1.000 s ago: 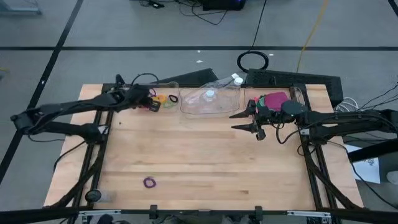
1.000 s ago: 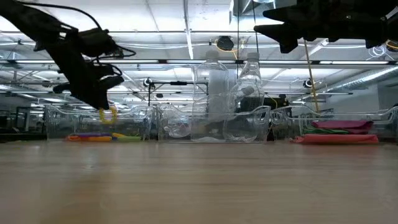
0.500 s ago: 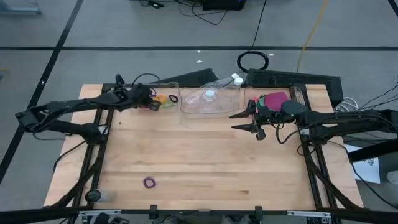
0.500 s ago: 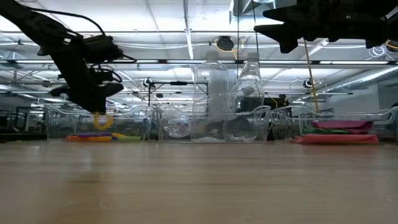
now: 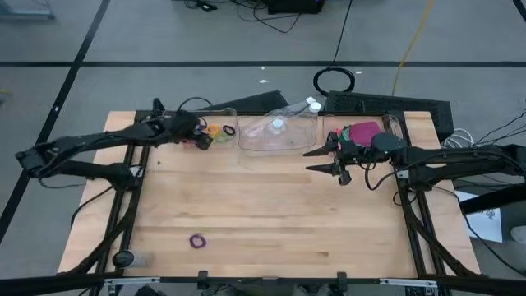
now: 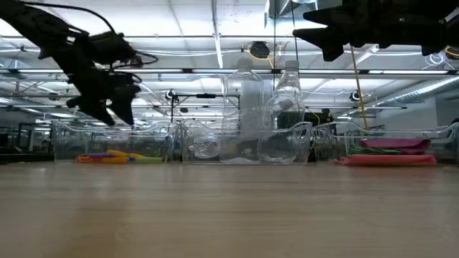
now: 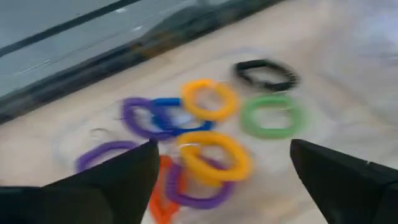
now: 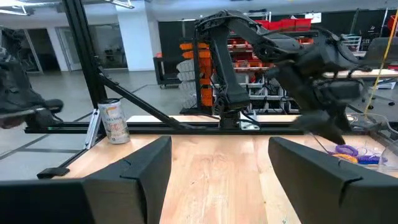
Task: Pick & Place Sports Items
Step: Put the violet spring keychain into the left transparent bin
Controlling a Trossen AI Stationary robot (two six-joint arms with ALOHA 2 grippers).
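Left gripper (image 5: 200,131) hangs over the left clear bin (image 6: 72,136) at the table's back edge, fingers spread wide and empty; the yellow ring (image 7: 214,155) lies in the ring pile (image 7: 199,149) right below them in the left wrist view. Lift straight up so you clear the bin wall and don't snag a loop. From the high view, the next pick is probably the lone purple ring (image 5: 197,241) near the front edge, well apart from everything: come down over it with one finger through the loop or both straddling it, then close. The left arm reaches long and low across the left side, wrist tipped down into the bin. The bottle bin (image 5: 278,131) sits in the middle. Right gripper (image 5: 327,160) waits raised beside the pink and green flat pieces (image 5: 362,130), fingers apart, holding nothing.
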